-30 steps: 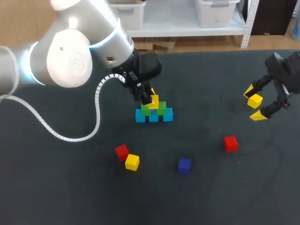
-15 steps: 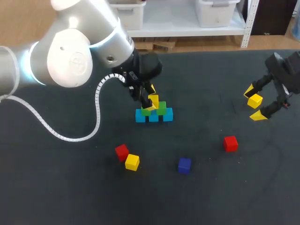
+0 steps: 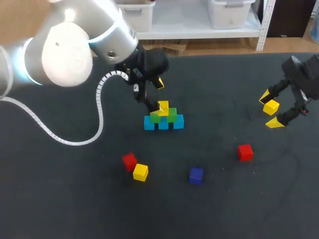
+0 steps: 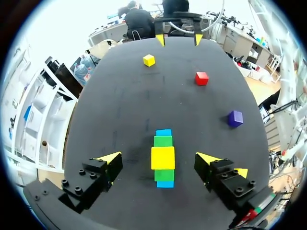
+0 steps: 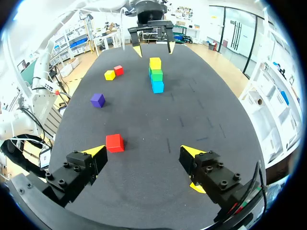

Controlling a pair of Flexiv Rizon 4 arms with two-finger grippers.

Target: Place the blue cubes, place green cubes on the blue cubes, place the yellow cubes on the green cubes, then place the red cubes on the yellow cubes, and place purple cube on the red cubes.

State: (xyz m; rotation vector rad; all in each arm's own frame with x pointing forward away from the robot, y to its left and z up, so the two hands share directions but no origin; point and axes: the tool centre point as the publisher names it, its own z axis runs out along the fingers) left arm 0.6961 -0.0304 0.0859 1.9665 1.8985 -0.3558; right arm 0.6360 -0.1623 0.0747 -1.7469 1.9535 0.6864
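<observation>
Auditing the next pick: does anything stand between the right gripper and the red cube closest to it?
Nothing visible does. The red cube lies on bare table just ahead of the right gripper, whose jaws stand open; the purple cube and the stack sit farther off.

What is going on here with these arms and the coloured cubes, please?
The left gripper hangs open over one yellow cube set on green cubes on blue cubes. The right gripper sits open off to one side, holding nothing. Two red cubes, two more yellow cubes and the purple cube lie loose on the table.
</observation>
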